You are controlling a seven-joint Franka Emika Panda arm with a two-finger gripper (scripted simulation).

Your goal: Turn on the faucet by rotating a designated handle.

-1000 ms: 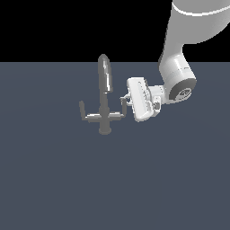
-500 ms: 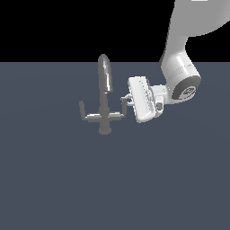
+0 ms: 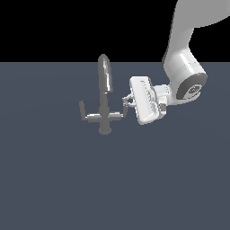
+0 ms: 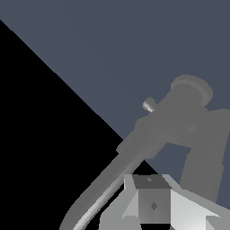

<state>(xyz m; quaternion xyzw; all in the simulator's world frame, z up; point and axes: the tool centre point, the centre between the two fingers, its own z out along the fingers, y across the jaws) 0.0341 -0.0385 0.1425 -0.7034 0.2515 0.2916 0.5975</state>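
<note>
Arm enters from the upper corner on the exterior view's right, white links dropping down to a bulky wrist joint, then the hand turned sideways so it points toward the exterior view's left, roughly level with the floor. Gripper (image 3: pixel 127 103) sits at the tip of the handle (image 3: pixel 121 112), the lever arm of the faucet (image 3: pixel 104 96) on the exterior view's right. Fingers (image 3: pixel 129 99) are small and light like the white hand; they appear to bracket the handle's bent tip, but contact is not clear and how far apart they stand cannot be told from either view. Faucet stands upright on the dark grey floor (image 3: pixel 58 179), near the middle of the scene, tall rounded spout rising above a short post, crossbar running side to side with the other lever arm (image 3: pixel 86 113) out toward the exterior view's left. Wrist view: spout (image 4: pixel 117 175) passes close, running diagonally; round base of the post (image 4: pixel 191 90) beyond; part of the gripper body (image 4: pixel 152 202) in the foreground.
</note>
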